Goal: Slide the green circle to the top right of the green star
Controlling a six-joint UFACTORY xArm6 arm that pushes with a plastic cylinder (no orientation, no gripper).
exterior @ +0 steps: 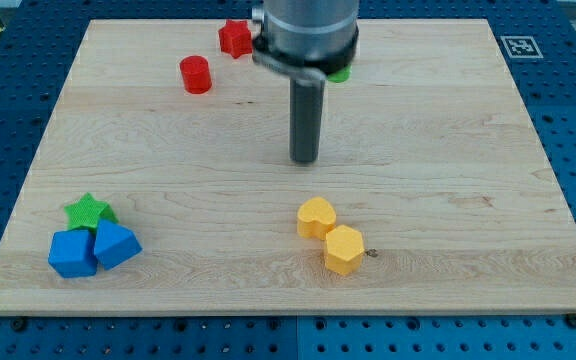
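The green circle (pixel 340 74) shows only as a sliver at the view's top, mostly hidden behind the arm's grey body. The green star (pixel 88 210) lies at the lower left, touching two blue blocks. My tip (pixel 305 160) is the lower end of the dark rod, near the board's middle. It stands below the green circle and far to the right of and above the green star, touching no block.
A red star (pixel 234 38) and a red cylinder (pixel 196 75) lie at the top, left of the arm. A blue cube (pixel 72 253) and a blue triangle (pixel 117 244) sit against the green star. Two yellow blocks (pixel 317 217) (pixel 344 249) lie below my tip.
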